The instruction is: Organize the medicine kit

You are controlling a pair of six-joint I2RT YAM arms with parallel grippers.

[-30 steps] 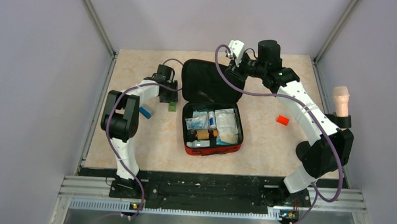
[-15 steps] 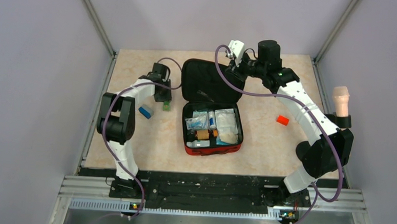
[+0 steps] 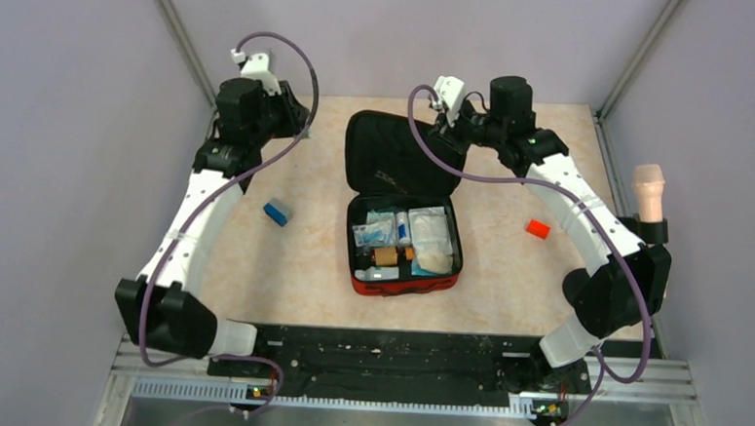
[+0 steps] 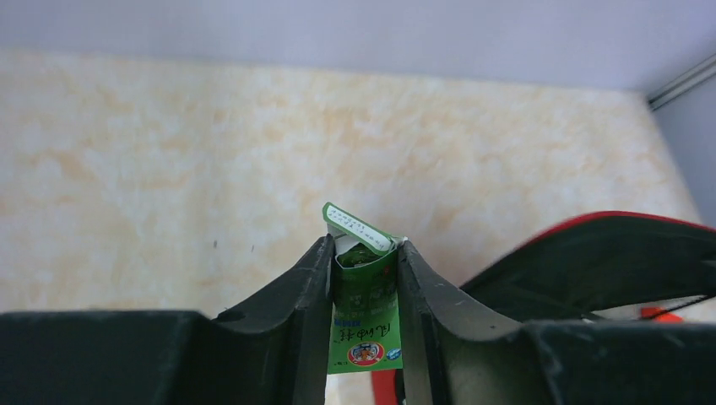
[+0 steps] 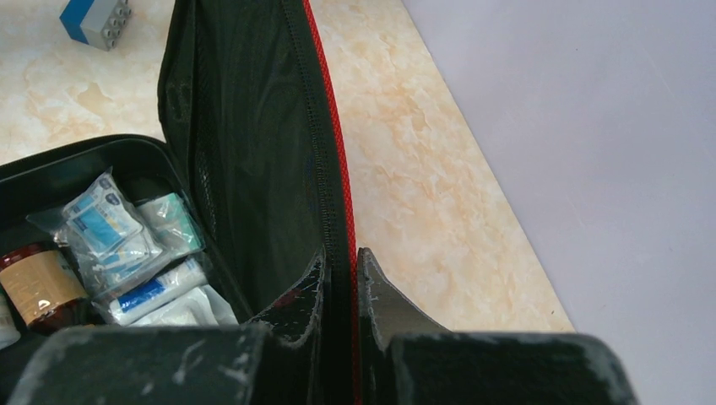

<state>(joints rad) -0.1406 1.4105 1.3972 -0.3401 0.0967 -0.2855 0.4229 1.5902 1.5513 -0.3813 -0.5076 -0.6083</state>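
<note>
The medicine kit (image 3: 404, 285) lies open mid-table, a red zip case with black lining, its tray packed with packets and a brown bottle. Its lid (image 3: 394, 155) stands tilted up at the back. My right gripper (image 5: 342, 257) is shut on the lid's red-zipped edge (image 5: 339, 169). My left gripper (image 4: 363, 249) is up off the table at the far left, shut on a small green carton (image 4: 365, 312) whose top flap is open. The kit's lid (image 4: 608, 253) shows at the right of the left wrist view.
A small blue box (image 3: 276, 212) lies on the table left of the kit, also in the right wrist view as a blue box (image 5: 94, 17). A small orange-red cap (image 3: 538, 228) lies to the kit's right. A beige object (image 3: 649, 193) stands by the right wall.
My left gripper closed on the green carton beside the kit, then lifted it and swung up toward the far left corner. The right gripper kept its hold on the lid.
</note>
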